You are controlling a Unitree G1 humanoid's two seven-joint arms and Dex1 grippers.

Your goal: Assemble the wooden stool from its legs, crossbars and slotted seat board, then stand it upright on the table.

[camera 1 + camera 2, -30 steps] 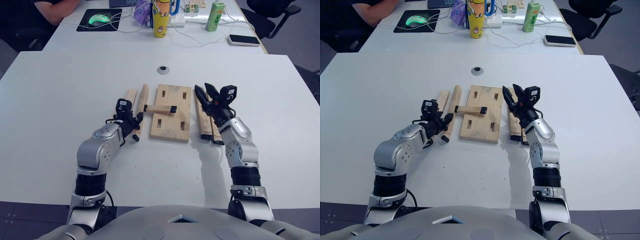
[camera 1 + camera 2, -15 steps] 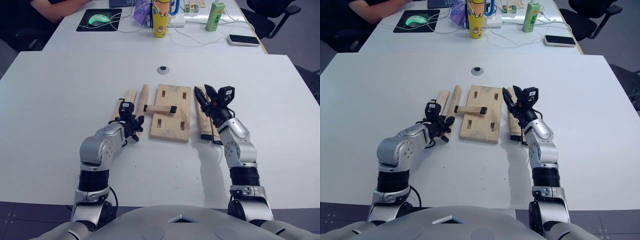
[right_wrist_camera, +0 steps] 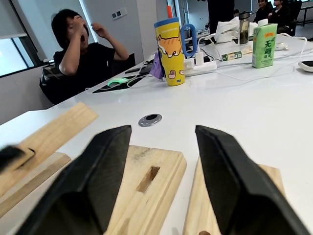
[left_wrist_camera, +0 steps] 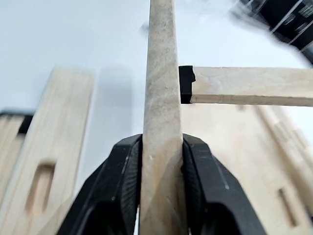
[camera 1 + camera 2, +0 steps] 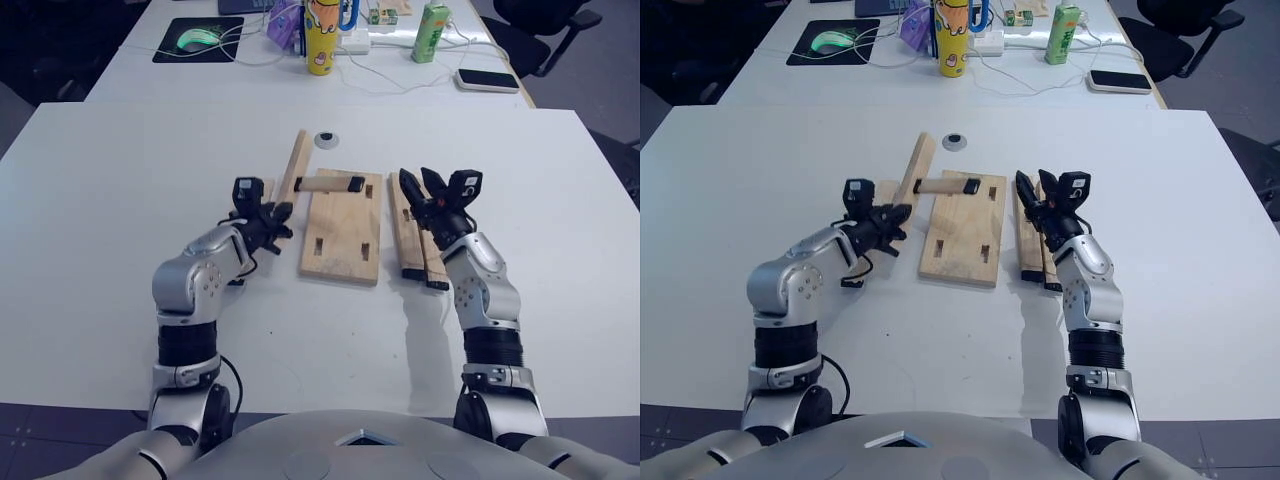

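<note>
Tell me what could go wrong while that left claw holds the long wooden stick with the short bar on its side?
1. The left gripper pinches the long wooden leg near one end, so the tilted leg might swivel or slip.
2. The short black-tipped crossbar juts sideways from it over the slotted wooden seat board; the joint might loosen and drop it.

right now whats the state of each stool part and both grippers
left gripper, shut on the held leg
held leg, clamped near one end, far end angled upward
crossbar, joined to the held leg, reaching over the seat board
seat board, lying flat, slots up
spare leg, flat beside the left gripper
right-side legs, flat, side by side
right gripper, open, above those legs
</note>
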